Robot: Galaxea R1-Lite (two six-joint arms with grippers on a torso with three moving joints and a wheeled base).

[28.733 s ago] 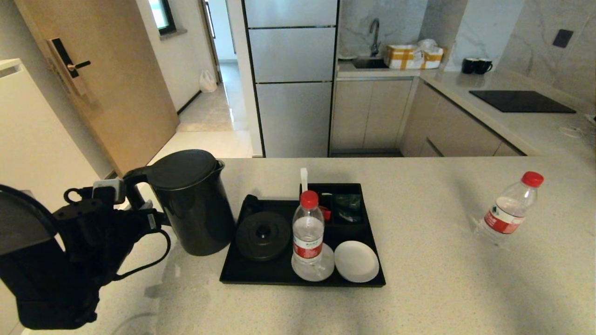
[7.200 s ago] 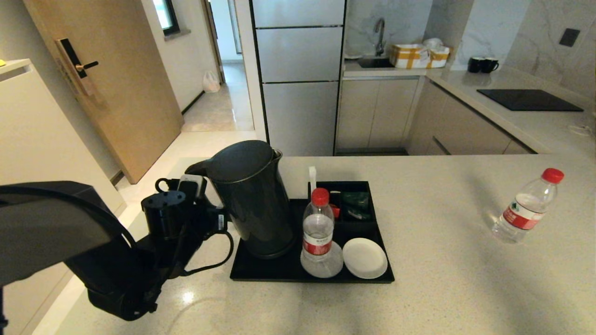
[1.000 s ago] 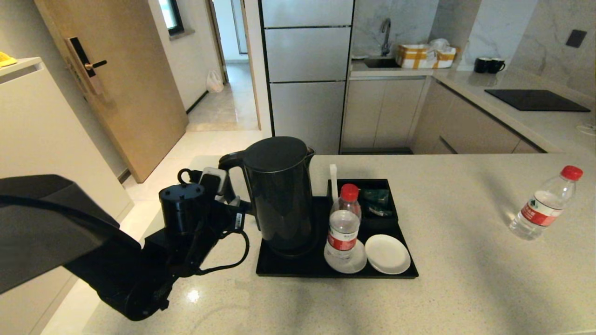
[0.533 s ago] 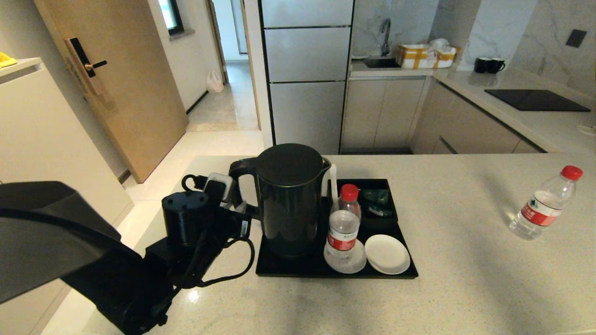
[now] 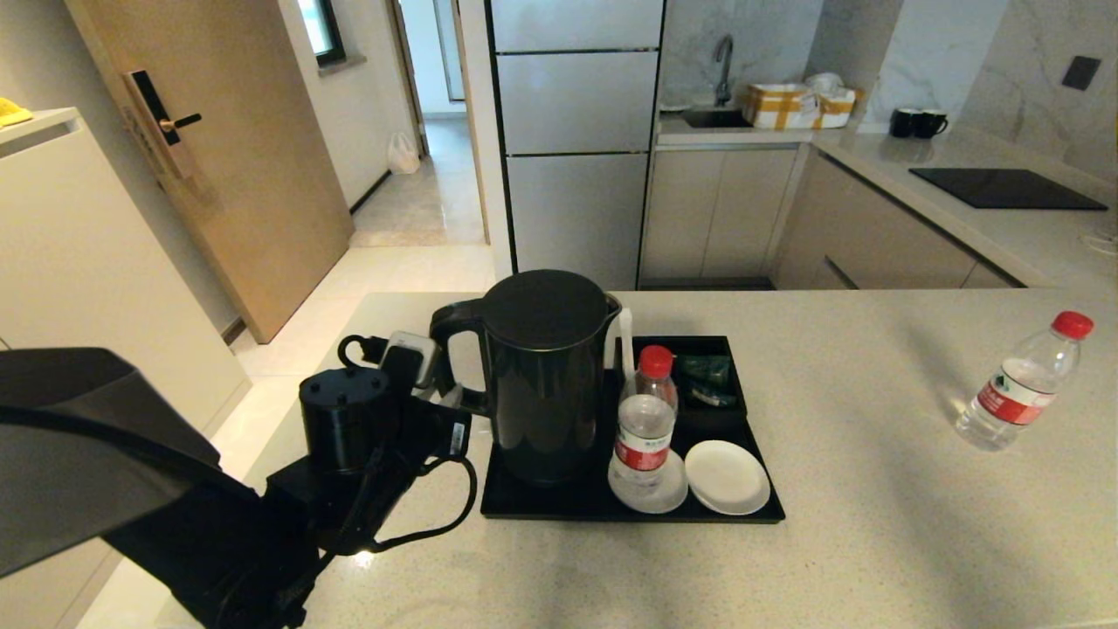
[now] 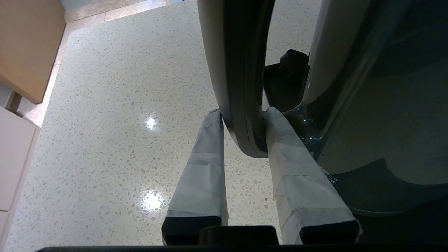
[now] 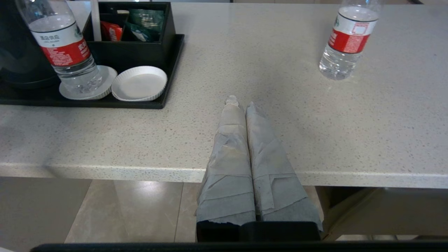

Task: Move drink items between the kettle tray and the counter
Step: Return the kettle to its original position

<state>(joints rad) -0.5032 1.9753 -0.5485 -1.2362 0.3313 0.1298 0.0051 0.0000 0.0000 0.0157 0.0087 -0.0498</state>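
From the head view, the black electric kettle (image 5: 543, 376) stands upright on the left part of the kettle tray (image 5: 568, 505), which lies on the speckled beige counter (image 5: 856, 524). The left hand (image 5: 441, 397) reaches in from the left to the kettle's loop handle. Just right of the kettle, a red-capped water bottle (image 5: 645, 419) stands on a white saucer; a second white saucer (image 5: 727, 476) lies bare beside it. Another water bottle (image 5: 1022, 383) stands well apart on the counter, far right.

In the left wrist view, the left hand's taped fingers (image 6: 206, 164) press both sides of the loop handle (image 6: 241, 87) near its lower bend — closed on it, the kettle body (image 6: 367, 87) just beyond.

In the right wrist view, the right hand (image 7: 239, 103) hangs at the counter's near edge — its fingers pressed together, holding nothing.
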